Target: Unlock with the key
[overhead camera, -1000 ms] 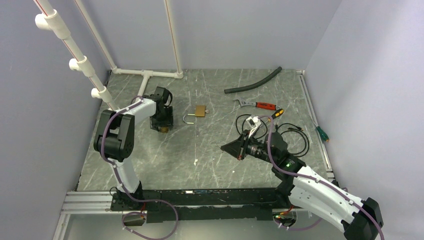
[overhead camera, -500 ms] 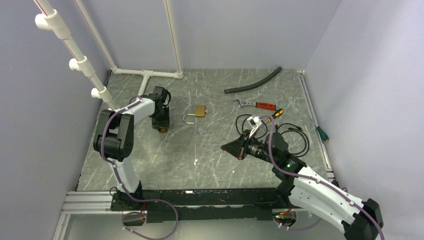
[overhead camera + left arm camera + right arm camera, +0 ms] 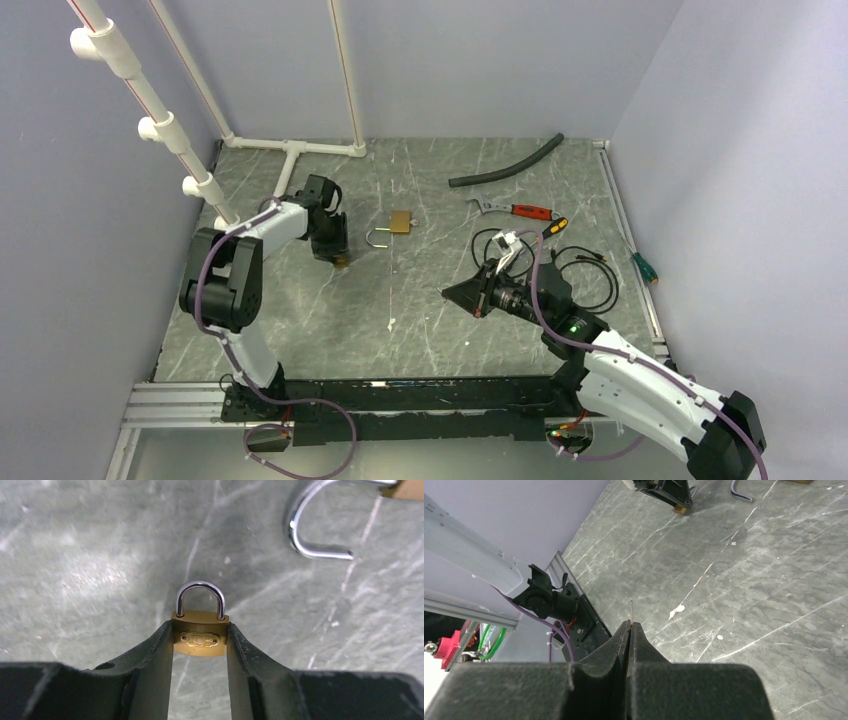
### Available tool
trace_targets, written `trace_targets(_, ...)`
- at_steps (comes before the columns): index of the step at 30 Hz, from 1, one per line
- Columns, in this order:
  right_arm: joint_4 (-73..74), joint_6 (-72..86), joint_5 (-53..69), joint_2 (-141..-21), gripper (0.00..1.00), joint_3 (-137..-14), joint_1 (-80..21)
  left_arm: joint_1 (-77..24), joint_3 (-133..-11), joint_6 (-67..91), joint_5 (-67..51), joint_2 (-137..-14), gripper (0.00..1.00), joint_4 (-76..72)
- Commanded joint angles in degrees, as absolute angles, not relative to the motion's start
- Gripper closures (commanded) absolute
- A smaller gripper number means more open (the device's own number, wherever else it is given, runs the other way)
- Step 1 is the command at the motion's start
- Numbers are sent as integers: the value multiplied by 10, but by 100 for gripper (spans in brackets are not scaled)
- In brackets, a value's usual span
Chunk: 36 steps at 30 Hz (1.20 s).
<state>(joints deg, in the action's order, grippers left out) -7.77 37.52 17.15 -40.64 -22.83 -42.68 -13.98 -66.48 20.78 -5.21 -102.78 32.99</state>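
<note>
My left gripper (image 3: 200,636) is shut on a small brass padlock (image 3: 200,639) with a closed silver shackle, held by its body sides just above the table. In the top view the left gripper (image 3: 338,256) is at the left middle of the table. A larger brass padlock (image 3: 399,223) with an open shackle (image 3: 310,530) lies to its right. My right gripper (image 3: 629,626) is shut on the key (image 3: 631,611), seen edge-on as a thin sliver sticking out of the fingertips. In the top view the right gripper (image 3: 449,295) hovers right of centre, pointing left.
A black hose (image 3: 505,163), a red-handled wrench (image 3: 512,210), a coiled black cable (image 3: 592,272) and a green screwdriver (image 3: 641,266) lie at the right. White PVC pipes (image 3: 292,148) run along the back left. The table's marble surface (image 3: 400,310) lies between the arms.
My left gripper has turned and shifted slightly right and nearer with the small padlock in it. The right arm has barely moved.
</note>
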Motion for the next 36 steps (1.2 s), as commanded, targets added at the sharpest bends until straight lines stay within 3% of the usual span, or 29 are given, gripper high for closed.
trace_targets(1, -100, 377, 156, -412, 100, -236, -425, -144, -633, 262, -81, -942, 100, 286)
trace_targets(13, -151, 392, 156, -466, 100, -235, -424, -147, -525, 415, -121, -771, 100, 252)
trace_targets(18, -143, 385, 155, -465, 100, -242, -425, -147, -608, 357, -91, -767, 100, 352)
trace_targets(28, -151, 398, 143, -465, 100, -240, -425, -133, -670, 402, -180, -814, 100, 410)
trace_targets(36, -164, 412, 131, -490, 100, -240, -425, -134, -596, 515, -200, -744, 100, 339)
